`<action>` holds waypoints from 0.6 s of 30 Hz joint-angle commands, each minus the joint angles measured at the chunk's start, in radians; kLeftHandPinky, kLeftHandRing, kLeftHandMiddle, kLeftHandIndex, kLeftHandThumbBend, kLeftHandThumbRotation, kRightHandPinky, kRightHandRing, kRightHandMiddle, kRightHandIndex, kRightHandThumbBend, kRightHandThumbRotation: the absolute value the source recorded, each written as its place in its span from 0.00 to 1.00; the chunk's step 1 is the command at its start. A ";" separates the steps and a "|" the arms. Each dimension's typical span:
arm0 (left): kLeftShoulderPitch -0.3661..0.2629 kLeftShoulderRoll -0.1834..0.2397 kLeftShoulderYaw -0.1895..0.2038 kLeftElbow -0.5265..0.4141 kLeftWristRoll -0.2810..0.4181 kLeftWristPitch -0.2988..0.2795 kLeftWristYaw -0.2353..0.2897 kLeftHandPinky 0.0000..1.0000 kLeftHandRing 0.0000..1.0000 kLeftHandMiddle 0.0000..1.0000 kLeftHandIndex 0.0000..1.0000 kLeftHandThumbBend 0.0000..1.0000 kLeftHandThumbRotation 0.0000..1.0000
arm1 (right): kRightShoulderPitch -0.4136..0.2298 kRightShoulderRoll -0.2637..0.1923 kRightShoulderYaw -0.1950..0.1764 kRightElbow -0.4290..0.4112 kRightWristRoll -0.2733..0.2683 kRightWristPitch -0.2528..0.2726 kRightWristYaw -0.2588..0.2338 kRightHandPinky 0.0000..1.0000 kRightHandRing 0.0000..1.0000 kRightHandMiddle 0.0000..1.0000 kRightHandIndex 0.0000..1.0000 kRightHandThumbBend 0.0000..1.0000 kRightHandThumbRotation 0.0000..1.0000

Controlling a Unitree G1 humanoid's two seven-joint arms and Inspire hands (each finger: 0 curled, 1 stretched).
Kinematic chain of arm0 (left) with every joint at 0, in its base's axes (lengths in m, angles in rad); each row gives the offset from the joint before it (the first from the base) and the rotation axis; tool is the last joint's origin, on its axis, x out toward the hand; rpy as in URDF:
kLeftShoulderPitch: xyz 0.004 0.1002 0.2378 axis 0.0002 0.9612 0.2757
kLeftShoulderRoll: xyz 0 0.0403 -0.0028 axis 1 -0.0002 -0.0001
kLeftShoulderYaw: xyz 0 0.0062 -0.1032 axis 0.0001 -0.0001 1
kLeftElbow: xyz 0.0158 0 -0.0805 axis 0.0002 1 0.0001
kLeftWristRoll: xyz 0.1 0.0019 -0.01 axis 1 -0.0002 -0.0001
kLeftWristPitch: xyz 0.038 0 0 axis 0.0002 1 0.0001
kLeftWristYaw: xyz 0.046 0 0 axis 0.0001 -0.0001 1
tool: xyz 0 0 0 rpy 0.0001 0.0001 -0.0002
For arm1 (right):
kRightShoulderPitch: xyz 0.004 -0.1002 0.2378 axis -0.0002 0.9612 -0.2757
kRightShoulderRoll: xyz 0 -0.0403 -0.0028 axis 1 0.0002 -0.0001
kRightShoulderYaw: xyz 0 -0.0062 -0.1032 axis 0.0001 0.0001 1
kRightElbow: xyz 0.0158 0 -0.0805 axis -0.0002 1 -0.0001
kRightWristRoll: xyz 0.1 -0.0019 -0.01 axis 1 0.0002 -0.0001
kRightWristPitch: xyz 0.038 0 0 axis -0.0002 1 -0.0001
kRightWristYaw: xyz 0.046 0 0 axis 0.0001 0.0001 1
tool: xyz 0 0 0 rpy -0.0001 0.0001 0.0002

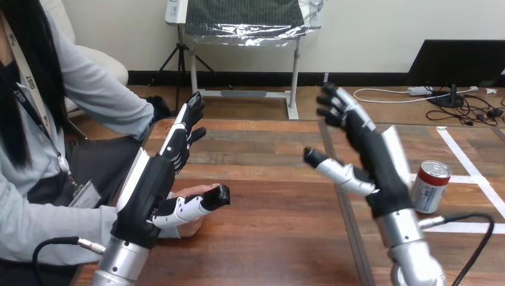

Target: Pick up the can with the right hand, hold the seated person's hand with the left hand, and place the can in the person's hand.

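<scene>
Looking down from the head view, we are seeing a wooden table (268, 238) filling the lower part of the frame. At the lower left, the robot's left arm (122, 259) is poking in from the bottom edge, and the left hand (152, 187) is sitting at its end. Its fingers (181, 134) are pointing straight up toward the top of the frame, side by side and not curled. Its thumb (205, 199) is sticking out to the right, high over the table. The person's hand (190, 225) is lying right under that thumb. The thumb is overlapping it in our view, but we cannot tell if it is touching it or pressing down. The straight fingers are not wrapping round the person's hand.

At the lower right, the robot's right arm (411, 250) is poking in from the bottom edge. The right hand (378, 161) is standing tall, right of the middle, spread wide. Its fingers are pointing up and its thumb is sticking out to the left. It is holding nothing.

The can (432, 187) is standing upright on the table at the right side of the frame, just beside the right hand. We cannot tell if the two are touching. The can is red and white with a silver top. White tape lines (470, 161) are running across the table near it.
</scene>
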 commanded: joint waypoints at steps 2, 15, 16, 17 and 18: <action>-0.067 -0.013 0.016 -0.028 -0.016 0.006 0.001 0.93 0.99 1.00 1.00 1.00 0.63 | -0.074 -0.033 -0.034 -0.118 0.032 -0.017 -0.012 0.83 0.85 0.88 0.90 1.00 0.58; -0.054 -0.020 0.016 -0.046 -0.036 0.020 -0.013 0.94 0.99 1.00 1.00 1.00 0.64 | -0.065 -0.065 -0.070 -0.194 0.089 -0.003 0.000 0.89 0.89 0.90 0.92 1.00 0.53; -0.053 -0.020 0.016 -0.048 -0.037 0.019 -0.014 0.94 0.99 1.00 1.00 1.00 0.64 | -0.065 -0.070 -0.075 -0.198 0.091 0.001 -0.003 0.89 0.89 0.90 0.92 1.00 0.53; -0.052 -0.020 0.015 -0.049 -0.038 0.019 -0.016 0.94 0.99 1.00 1.00 1.00 0.64 | -0.065 -0.073 -0.079 -0.201 0.093 0.005 -0.003 0.89 0.89 0.90 0.92 1.00 0.53; -0.052 -0.021 0.015 -0.049 -0.039 0.019 -0.017 0.94 0.99 1.00 1.00 1.00 0.64 | -0.065 -0.074 -0.082 -0.204 0.094 0.008 -0.003 0.89 0.89 0.90 0.92 1.00 0.53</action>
